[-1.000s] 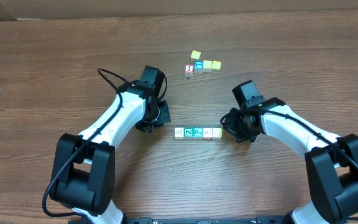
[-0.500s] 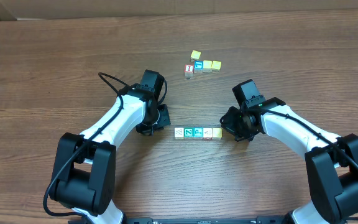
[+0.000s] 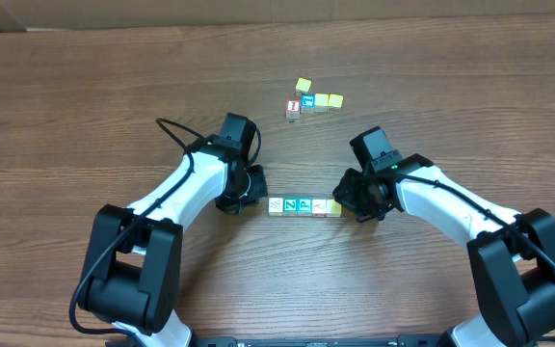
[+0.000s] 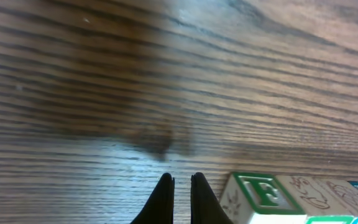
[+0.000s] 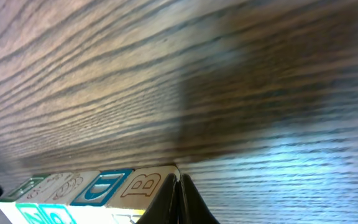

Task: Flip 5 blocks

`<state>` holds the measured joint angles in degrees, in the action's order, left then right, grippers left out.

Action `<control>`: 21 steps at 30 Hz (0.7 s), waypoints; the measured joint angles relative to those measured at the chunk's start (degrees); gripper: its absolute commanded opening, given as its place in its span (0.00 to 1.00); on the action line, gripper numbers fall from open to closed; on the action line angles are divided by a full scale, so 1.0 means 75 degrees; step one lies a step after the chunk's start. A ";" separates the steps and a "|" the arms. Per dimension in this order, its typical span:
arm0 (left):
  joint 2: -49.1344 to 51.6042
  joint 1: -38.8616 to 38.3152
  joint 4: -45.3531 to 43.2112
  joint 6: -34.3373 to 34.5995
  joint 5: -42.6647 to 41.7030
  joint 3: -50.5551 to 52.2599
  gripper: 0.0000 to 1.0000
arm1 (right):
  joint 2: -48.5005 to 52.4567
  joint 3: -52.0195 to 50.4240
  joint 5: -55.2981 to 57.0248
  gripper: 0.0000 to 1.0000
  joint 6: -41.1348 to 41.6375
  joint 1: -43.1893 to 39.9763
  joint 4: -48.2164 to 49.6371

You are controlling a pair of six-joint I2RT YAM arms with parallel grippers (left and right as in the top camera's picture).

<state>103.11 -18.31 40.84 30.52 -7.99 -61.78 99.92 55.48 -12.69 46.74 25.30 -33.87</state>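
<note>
My left jaws are pressed together, with only a hairline slit between the two dark fingertips [image 4: 163,202] at the bottom middle of the left wrist view. They grip nothing. Just to their right in that view stands the green-faced block [image 4: 260,193], a green-framed letter turned toward my camera. I cannot tell whether my fingertip touches it.

My right jaws are also closed on nothing, with the fingertips [image 5: 169,205] meeting at the bottom middle of the right wrist view. Directly to their left is a block face printed with a B [image 5: 145,183], either against the tip or just beside it. A teal-framed face [image 5: 107,186] comes next along the line.

From overhead, the row of five letter blocks [image 3: 306,205] lies a little below the middle of the frame on the wooden worktop [image 3: 85,116]. It runs left to right, with each block touching its neighbour. A cream-topped block is at the left end, two teal-topped blocks follow it, and the yellow-tan block [image 3: 335,206] closes the right end. My left arm [image 3: 196,178] comes in from the lower left and ends just beside the row's left end. My right arm [image 3: 432,193] comes in from the lower right and ends at its right end.

In the upper middle of the frame, well apart from the row, sits a loose cluster: a red-faced cube [image 3: 294,108], a teal cube [image 3: 307,99] and three yellow cubes [image 3: 322,99].
</note>
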 measured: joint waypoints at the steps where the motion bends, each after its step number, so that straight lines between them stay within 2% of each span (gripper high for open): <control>1: 0.0000 -0.0044 -0.0032 0.0009 -0.0003 0.0026 0.04 | 0.0000 0.0000 0.0000 0.04 -0.0003 0.0026 0.0000; 21: 0.0000 -0.0213 -0.0047 0.0122 -0.0055 0.0041 0.04 | 0.0000 0.0000 0.0073 0.04 0.0000 0.0032 -0.0221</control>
<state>103.11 -19.90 40.49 31.44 -8.40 -61.47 99.92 55.48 -12.14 46.74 25.54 -35.53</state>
